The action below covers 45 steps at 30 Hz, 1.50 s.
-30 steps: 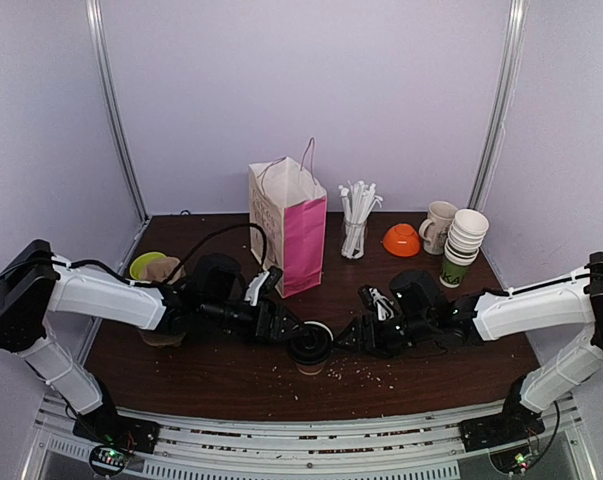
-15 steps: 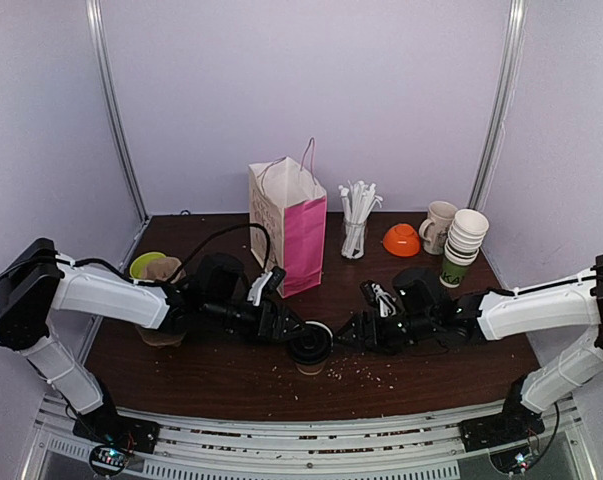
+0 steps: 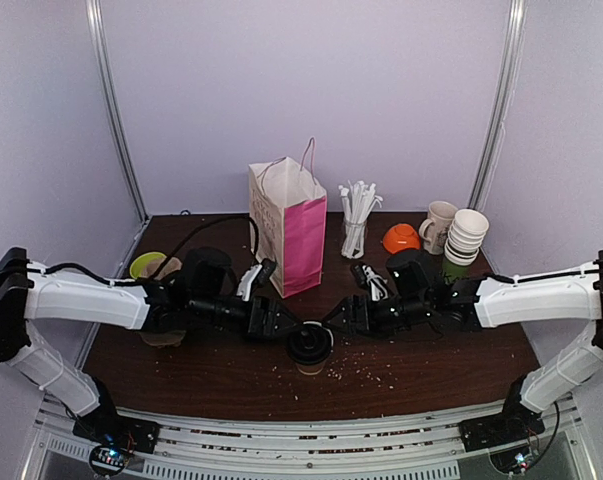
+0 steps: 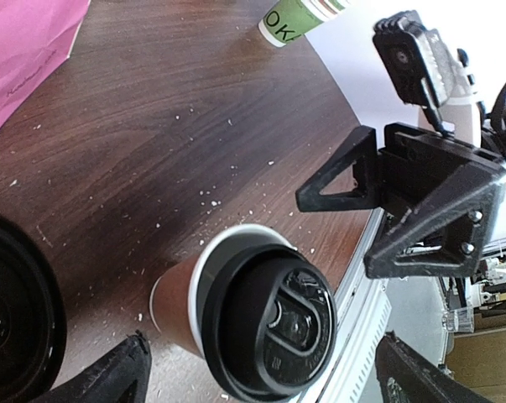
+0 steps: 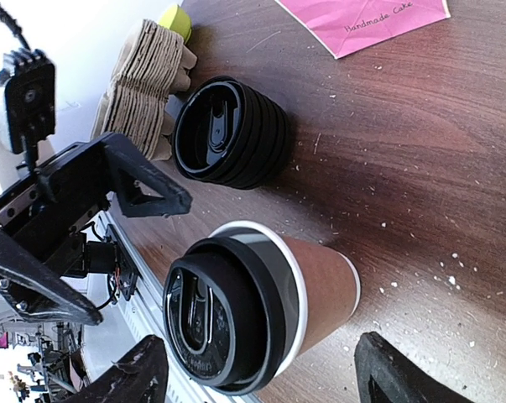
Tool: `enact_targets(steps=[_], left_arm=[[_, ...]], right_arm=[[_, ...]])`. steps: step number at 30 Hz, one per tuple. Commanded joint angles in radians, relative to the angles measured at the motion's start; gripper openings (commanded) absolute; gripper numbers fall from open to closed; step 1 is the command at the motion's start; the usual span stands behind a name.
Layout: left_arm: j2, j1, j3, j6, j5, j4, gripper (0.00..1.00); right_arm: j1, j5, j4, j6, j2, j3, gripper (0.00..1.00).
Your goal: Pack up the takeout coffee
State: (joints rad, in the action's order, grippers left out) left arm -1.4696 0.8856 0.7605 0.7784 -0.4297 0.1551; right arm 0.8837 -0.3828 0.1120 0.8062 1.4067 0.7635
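Observation:
The takeout coffee, a brown paper cup with a black dome lid, stands upright on the dark table near the front edge. It shows from above in the left wrist view and in the right wrist view. My left gripper hovers just to its left and a little behind it, jaws wide open, touching nothing. From the other side my right gripper faces it, also open, its fingers apart from the cup. The pink-and-white paper bag stands open behind the cup.
A stack of black lids and cardboard cup carriers lie left of the cup, by a green bowl. At the back right are a glass of straws, an orange bowl, a beige mug and stacked paper cups. Crumbs dot the table.
The right gripper's jaws have spread wider. Both grippers have drawn back and up from the cup, which has stayed where it was.

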Motion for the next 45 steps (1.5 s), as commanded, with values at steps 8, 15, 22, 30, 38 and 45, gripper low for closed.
enact_targets(steps=[8, 15, 22, 30, 38, 45], left_arm=[[0.055, 0.014, -0.064, -0.026, 0.001, -0.035, 0.86], [-0.005, 0.027, -0.039, -0.044, -0.029, -0.018, 0.81], [-0.047, 0.032, -0.023, -0.053, -0.039, -0.005, 0.75], [-0.075, 0.032, -0.008, -0.056, -0.042, 0.006, 0.7], [-0.093, 0.032, 0.012, -0.055, -0.032, 0.012, 0.67], [-0.102, 0.032, 0.032, -0.057, -0.013, 0.005, 0.67]], right_arm=[[-0.001, -0.046, 0.004, -0.036, 0.105, 0.06, 0.78], [-0.001, -0.052, 0.009, -0.037, 0.127, 0.06, 0.75], [-0.001, -0.028, 0.005, -0.032, 0.133, 0.061, 0.71], [-0.008, -0.004, 0.011, -0.025, 0.137, 0.064, 0.66], [-0.019, 0.011, 0.039, -0.011, 0.143, 0.055, 0.59], [-0.022, 0.014, 0.059, -0.008, 0.157, 0.057, 0.56]])
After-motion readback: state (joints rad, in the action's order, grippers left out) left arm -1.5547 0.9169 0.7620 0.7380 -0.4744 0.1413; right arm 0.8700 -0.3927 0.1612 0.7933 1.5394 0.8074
